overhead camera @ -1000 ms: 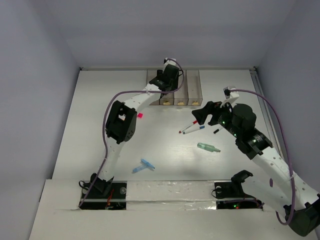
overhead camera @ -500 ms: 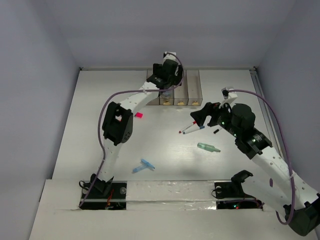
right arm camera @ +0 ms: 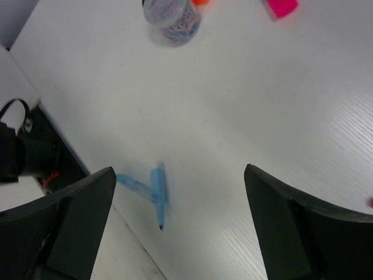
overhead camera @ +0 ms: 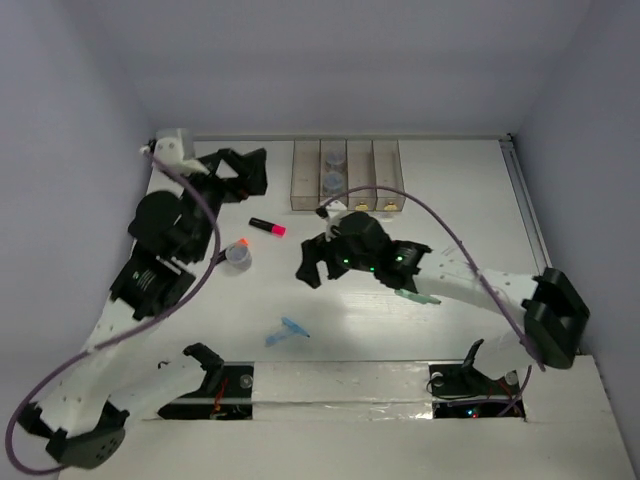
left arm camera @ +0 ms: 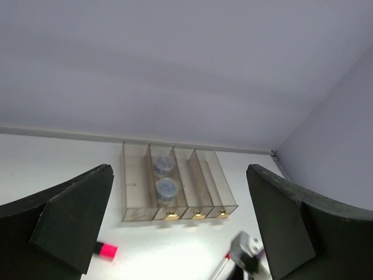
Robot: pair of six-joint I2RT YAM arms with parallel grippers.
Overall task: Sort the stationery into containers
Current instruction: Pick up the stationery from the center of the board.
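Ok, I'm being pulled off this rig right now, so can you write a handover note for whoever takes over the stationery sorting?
Left gripper: jaws open, empty, raised and facing the bins.
Right gripper: jaws open, empty, over the table near the light-blue pieces.
Done: two jars sit in the second bin from the left.
Left to sort, all loose on the table: a third jar with an orange-tipped item beside it, the pink-marked marker, the light-blue pieces, and the green piece.
A white pen with a red end is also in view by the right gripper.
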